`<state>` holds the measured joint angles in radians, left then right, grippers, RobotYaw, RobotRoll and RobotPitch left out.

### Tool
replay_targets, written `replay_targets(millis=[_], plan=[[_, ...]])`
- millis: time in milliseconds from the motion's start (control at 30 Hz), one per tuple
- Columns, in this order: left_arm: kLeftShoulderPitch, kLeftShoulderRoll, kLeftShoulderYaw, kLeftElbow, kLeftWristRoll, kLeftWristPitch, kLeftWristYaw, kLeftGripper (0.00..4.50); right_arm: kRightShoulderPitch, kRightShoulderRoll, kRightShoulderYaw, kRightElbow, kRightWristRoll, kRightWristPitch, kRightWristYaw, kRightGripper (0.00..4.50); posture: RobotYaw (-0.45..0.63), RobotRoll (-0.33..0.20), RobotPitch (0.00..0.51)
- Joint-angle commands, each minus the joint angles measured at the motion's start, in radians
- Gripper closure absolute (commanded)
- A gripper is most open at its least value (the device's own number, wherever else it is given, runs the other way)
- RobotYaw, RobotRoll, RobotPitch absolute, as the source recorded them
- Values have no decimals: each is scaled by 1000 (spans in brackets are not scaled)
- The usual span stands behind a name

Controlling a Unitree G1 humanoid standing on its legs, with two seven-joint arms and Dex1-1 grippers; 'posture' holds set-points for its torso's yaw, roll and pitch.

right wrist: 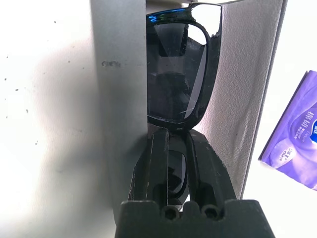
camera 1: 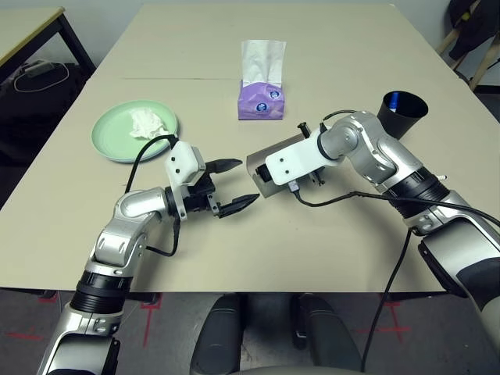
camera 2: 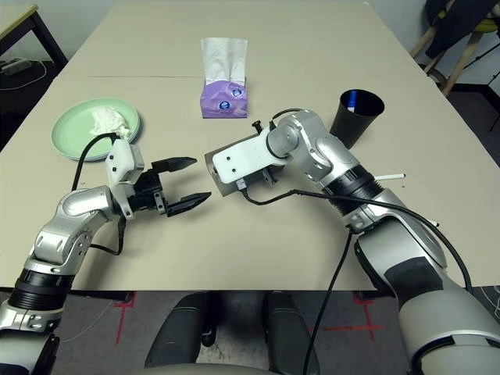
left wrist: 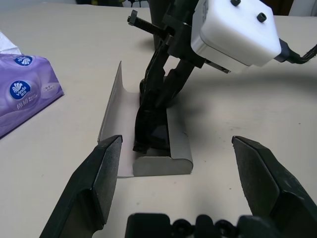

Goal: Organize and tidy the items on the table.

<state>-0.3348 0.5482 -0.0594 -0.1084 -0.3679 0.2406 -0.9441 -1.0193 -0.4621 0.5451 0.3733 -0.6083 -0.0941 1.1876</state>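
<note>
Two right fingers (right wrist: 168,163) pinch black sunglasses (right wrist: 181,74) inside grey case (left wrist: 148,158).

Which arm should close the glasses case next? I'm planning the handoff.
Probably the left: its gripper hangs open beside the grey case, while the right gripper is shut on the sunglasses.

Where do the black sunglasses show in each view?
Left eye view: hidden behind the right arm.
Right eye view: likewise hidden.
Left wrist view: sunglasses centre, standing in the open grey case.
Right wrist view: sunglasses upper centre, inside the case.
Shared landmark: purple tissue box.
</note>
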Motion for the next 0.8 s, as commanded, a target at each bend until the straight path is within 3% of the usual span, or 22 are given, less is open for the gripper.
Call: replay_targets(millis=[33,167,533,667,800], plan=[[12,0,-13,-11,12,0,-2,0,-4,-26,19,4,1,-37,11,4116,130,0,146],[9,-1,-14,-8,12,0,-2,0,4,-31,21,-5,-2,-49,18,4116,129,0,144],[2,4,-17,3,14,-2,-13,0,-47,-4,-31,11,28,24,-31,176,110,0,124],[1,10,-10,15,13,-6,-23,0,-60,-18,-83,-36,99,72,1,45,100,0,118],[-7,3,2,44,11,-7,-16,0,4,-36,-230,-159,299,225,63,45,85,0,113]])
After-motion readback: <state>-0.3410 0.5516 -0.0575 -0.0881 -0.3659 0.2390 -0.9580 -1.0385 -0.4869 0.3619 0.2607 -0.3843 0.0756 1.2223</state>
